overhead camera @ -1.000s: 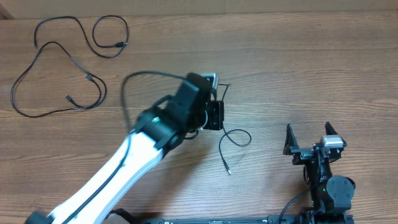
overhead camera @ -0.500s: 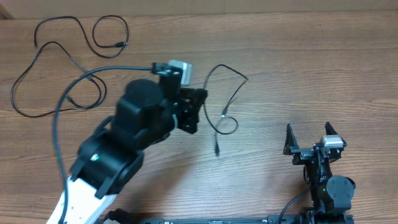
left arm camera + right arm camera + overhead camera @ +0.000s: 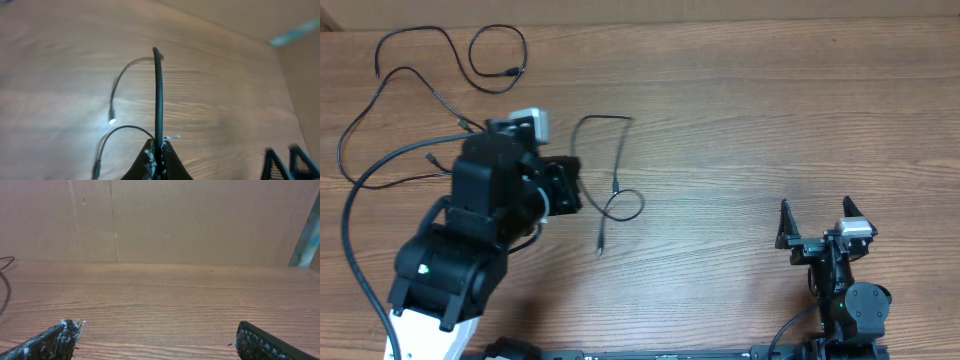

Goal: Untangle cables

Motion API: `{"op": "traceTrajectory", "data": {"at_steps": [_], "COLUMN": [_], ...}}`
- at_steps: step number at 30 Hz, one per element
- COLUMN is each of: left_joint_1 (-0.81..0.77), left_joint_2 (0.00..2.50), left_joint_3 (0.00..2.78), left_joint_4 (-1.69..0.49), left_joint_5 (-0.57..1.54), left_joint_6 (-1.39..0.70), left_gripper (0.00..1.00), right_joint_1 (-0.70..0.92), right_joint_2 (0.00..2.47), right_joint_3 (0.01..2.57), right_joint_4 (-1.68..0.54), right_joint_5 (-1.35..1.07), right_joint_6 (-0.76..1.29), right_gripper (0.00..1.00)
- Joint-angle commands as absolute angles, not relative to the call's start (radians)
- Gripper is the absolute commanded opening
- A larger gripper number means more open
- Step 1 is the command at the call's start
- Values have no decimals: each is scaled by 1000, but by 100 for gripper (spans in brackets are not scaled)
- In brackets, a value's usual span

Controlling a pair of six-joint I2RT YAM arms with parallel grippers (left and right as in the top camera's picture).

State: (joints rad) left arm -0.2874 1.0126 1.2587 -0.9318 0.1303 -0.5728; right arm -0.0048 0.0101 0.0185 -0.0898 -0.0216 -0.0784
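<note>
The left gripper [image 3: 570, 187] has dragged one cable [image 3: 623, 150] leftward, toward the other cables [image 3: 510, 72]. It is clenched on that cable; the right gripper [image 3: 815, 212] sits spread wide.

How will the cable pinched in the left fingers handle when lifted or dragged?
Probably floppy: past the left gripper the cable kinks and curls into a loop. Thin, so likely light; its loose plug end should trail behind. Pulling might cinch that loop.
</note>
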Motion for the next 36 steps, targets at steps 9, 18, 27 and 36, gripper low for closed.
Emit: {"op": "traceTrajectory", "data": {"at_steps": [9,18,27,36], "left_joint_1": [57,319,478,574], "left_joint_2": [1010,1089,1229,1368], "left_joint_3": [1279,1254,1202,1202], "left_joint_4": [-1060,-1107,-1103,-1028], "left_joint_5": [43,33,-35,-112], "left_joint_6": [-724,-746,-786,-873], "left_gripper": [4,4,4,4], "right_joint_1": [0,0,0,0], "right_joint_2": [3,3,3,3], "right_joint_3": [8,8,8,8], "right_joint_4": [-84,-84,-84,-84], "right_joint_5": [-20,-20,-20,-20], "right_joint_6": [-76,-76,-76,-76], "right_gripper": [100,100,100,100]}}
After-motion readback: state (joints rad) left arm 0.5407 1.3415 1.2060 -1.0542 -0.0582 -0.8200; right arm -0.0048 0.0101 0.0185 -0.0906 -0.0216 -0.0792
